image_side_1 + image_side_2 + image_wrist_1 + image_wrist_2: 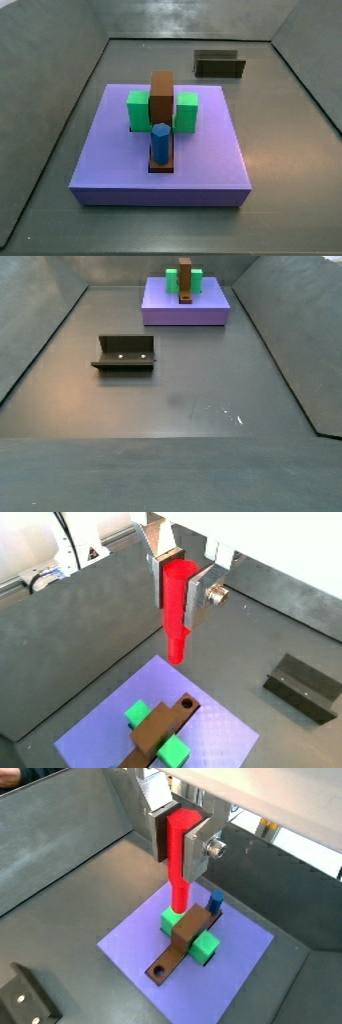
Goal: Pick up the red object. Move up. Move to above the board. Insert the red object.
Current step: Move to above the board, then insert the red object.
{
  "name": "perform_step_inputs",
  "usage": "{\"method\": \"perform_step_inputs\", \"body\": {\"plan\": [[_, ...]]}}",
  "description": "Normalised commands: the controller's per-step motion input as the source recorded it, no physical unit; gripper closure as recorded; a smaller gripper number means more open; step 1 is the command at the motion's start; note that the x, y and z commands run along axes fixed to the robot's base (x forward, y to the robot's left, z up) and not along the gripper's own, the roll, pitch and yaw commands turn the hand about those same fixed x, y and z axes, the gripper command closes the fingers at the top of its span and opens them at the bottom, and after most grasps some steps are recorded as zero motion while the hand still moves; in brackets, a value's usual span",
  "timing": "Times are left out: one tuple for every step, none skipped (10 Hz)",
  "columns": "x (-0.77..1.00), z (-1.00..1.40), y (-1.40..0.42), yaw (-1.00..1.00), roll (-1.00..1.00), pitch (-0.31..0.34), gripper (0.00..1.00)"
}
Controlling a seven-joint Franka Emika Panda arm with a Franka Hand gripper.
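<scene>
Red object (178, 607), peg with narrower tip, in claw (179, 584) above board (100, 727)

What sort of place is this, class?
Likely a robot test cell: grey walled floor, the gripper high above holding the red object, the board with blocks, and the fixture.

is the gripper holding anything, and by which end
Yes: the gripper holds the red object by its upper end between the fingers, its lower end hanging free above the board.

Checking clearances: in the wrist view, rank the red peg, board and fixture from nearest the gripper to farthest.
1. Red peg: held between the gripper fingers.
2. Board: below the peg's tip.
3. Fixture: off to the side on the floor, farthest.
</scene>
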Motion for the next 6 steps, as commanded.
{"method": "perform_step_inputs", "body": {"plan": [[0.12, 0.04, -0.2, 0.01, 0.05, 0.07, 1.0], [-0.02, 0.0, 0.0, 0.0, 0.0, 0.0, 1.0], [-0.03, -0.2, 0.21, -0.05, 0.0, -0.019, 1.0], [0.0, -0.35, 0.46, -0.06, 0.0, -0.039, 1.0], [0.0, -0.43, 0.53, -0.06, 0.01, -0.081, 1.0], [0.01, -0.5, 0.35, -0.08, -0.05, -0.089, 1.0]]}}
